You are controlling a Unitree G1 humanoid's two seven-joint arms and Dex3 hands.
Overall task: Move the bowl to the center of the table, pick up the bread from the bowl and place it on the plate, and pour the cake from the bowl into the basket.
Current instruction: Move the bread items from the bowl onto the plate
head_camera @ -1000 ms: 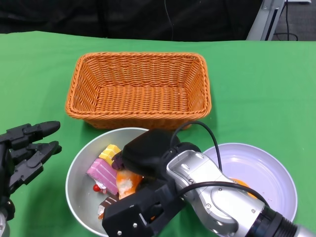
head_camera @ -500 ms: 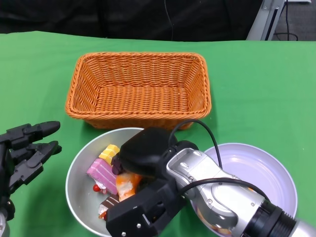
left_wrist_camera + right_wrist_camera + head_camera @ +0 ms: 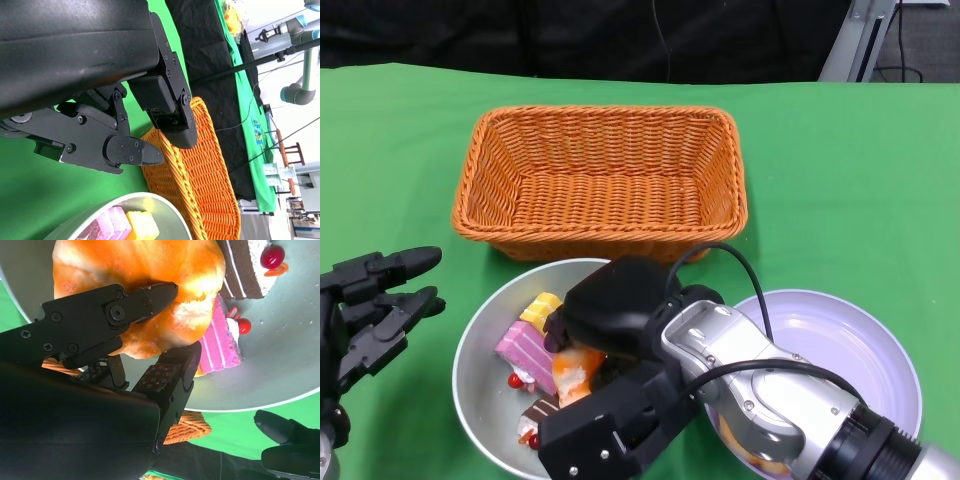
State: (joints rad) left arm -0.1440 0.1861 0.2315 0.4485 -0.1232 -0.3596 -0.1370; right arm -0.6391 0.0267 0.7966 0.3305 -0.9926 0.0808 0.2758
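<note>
The silver bowl (image 3: pixel 478 335) sits near the front, just before the orange basket (image 3: pixel 600 170). It holds pink cake (image 3: pixel 525 352), yellow cake (image 3: pixel 542 308), chocolate cake (image 3: pixel 535 412) and an orange bread (image 3: pixel 572 368). My right hand (image 3: pixel 610 420) reaches into the bowl. In the right wrist view its fingers (image 3: pixel 110 315) close on the bread (image 3: pixel 150 270) from two sides, beside the pink cake (image 3: pixel 220 340). The white plate (image 3: pixel 850 340) lies to the right, partly under my right forearm. My left hand (image 3: pixel 370 310) hovers to the left of the bowl, fingers apart and holding nothing.
The basket (image 3: pixel 205 170) is empty and stands close behind the bowl's rim (image 3: pixel 100 215). Green cloth covers the table. A small orange patch shows on the plate under my forearm. Black backdrop and a metal stand lie beyond the far edge.
My right forearm has barely moved over the plate, with its hand staying on the bread. The left hand, bowl and basket have not moved.
</note>
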